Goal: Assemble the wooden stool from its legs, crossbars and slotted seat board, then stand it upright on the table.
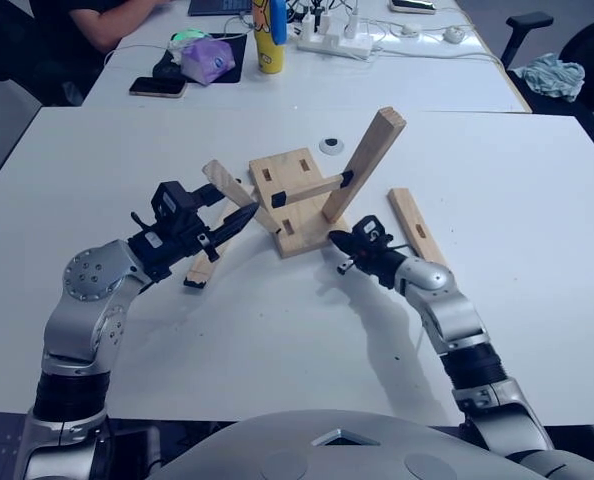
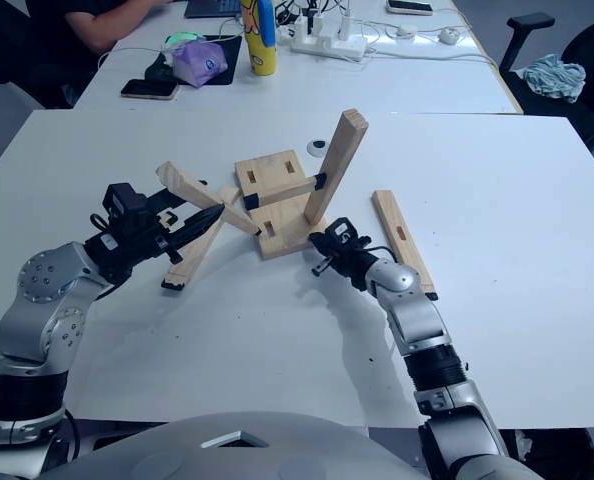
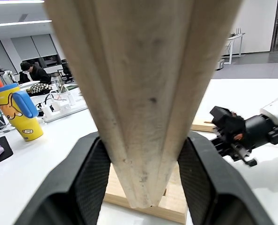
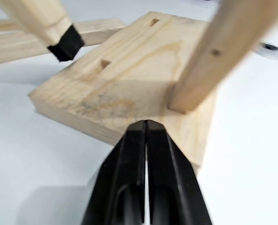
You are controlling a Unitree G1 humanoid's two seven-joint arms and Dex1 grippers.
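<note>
Soft, even overhead light brightens the white bench without hard glare. Ceiling light strips glow in the left wrist view, where the held leg looms close and stretched. The seat board throws a faint, soft-edged shadow on the bench. The upright leg blurs near the right wrist lens.

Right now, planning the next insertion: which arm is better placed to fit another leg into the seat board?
Left, probably. The left gripper is shut on a leg right beside the seat board; the right gripper is shut and empty at the board's near edge.
</note>
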